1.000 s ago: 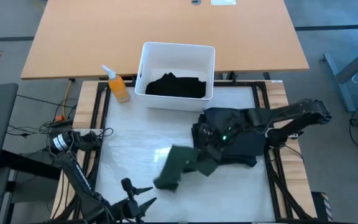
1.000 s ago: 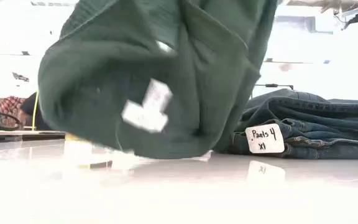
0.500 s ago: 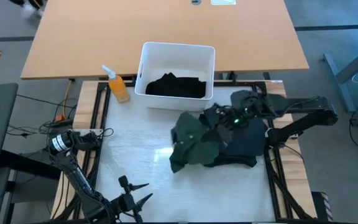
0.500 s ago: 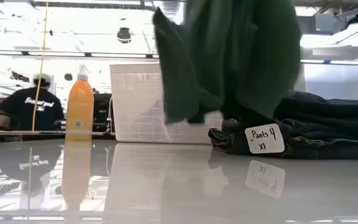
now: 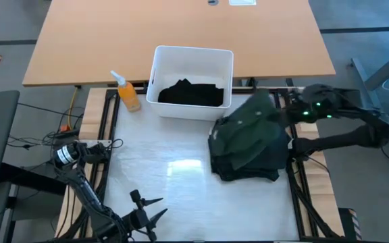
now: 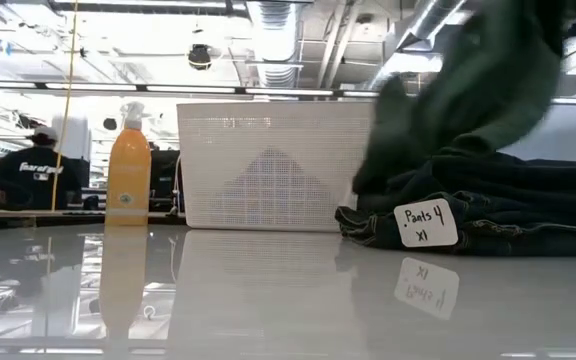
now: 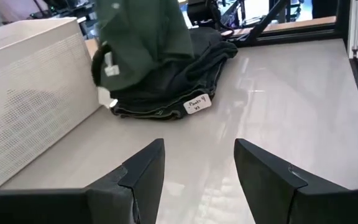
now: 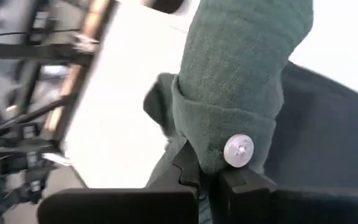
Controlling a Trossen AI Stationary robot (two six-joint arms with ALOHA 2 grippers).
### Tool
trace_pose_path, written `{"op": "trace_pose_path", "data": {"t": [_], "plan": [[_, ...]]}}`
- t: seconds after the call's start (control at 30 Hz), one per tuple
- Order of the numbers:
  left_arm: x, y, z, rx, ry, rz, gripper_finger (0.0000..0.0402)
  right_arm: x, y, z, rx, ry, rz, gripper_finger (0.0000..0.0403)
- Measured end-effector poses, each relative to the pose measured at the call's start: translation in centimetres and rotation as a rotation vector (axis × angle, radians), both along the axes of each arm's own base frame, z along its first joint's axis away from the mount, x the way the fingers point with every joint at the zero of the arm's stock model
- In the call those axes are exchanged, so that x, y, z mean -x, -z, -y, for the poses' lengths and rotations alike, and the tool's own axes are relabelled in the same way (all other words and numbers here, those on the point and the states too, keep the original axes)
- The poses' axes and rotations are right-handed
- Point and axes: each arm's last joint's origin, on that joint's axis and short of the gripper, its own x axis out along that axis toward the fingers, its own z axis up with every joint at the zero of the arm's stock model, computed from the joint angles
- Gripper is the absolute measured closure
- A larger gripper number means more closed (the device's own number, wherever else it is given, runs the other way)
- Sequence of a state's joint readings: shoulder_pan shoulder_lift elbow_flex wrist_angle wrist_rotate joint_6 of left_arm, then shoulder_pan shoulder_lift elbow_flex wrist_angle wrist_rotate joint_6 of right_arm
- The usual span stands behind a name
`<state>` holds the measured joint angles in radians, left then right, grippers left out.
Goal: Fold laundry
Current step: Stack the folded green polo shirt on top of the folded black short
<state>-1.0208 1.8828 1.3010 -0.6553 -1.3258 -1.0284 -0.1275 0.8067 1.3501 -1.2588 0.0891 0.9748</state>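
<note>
Garments number three: the right gripper (image 8: 211, 179) is clenching one dark green shirt (image 5: 248, 128), draping below it over one folded dark pile (image 5: 262, 165); one black piece (image 5: 191, 93) is lying in the white bin (image 5: 159, 67) beyond. Left gripper (image 7: 199, 171) is waiting spread apart, near the table's front edge.

Dark green garment (image 5: 248, 131) with one white button (image 8: 238, 149), centre right. Dark blue denim (image 6: 508, 205) beneath, white handwritten tag (image 6: 426, 223). White mesh-patterned bin (image 6: 268, 165); black cloth (image 5: 191, 92) inside. Orange bottle (image 6: 128, 170), upper left.
</note>
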Motion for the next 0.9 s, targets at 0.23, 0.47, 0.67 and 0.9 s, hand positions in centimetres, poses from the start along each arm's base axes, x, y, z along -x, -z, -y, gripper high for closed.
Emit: {"op": "trace_pose_path", "data": {"t": [0.23,0.47,0.67,0.9], "plan": [[-1.8,-0.1,-0.6,0.013,-0.016,-0.025,0.0219,2.2,5.6,-0.4,-0.120,0.104,-0.202,0.0368],[-3.3,-0.3,-0.7,0.031,0.030,-0.085,0.0219,3.6,9.2,-0.8,-0.233,0.119,-0.454,0.0281],[-4.0,-0.4,-0.9,0.036,0.039,-0.098,0.0219,3.5,8.5,-0.8,-0.246,0.119,-0.429,0.0249],[-4.3,-0.5,-0.7,0.056,0.069,-0.106,0.0219,3.5,5.4,-0.4,-0.170,0.152,-0.342,0.0269]]}}
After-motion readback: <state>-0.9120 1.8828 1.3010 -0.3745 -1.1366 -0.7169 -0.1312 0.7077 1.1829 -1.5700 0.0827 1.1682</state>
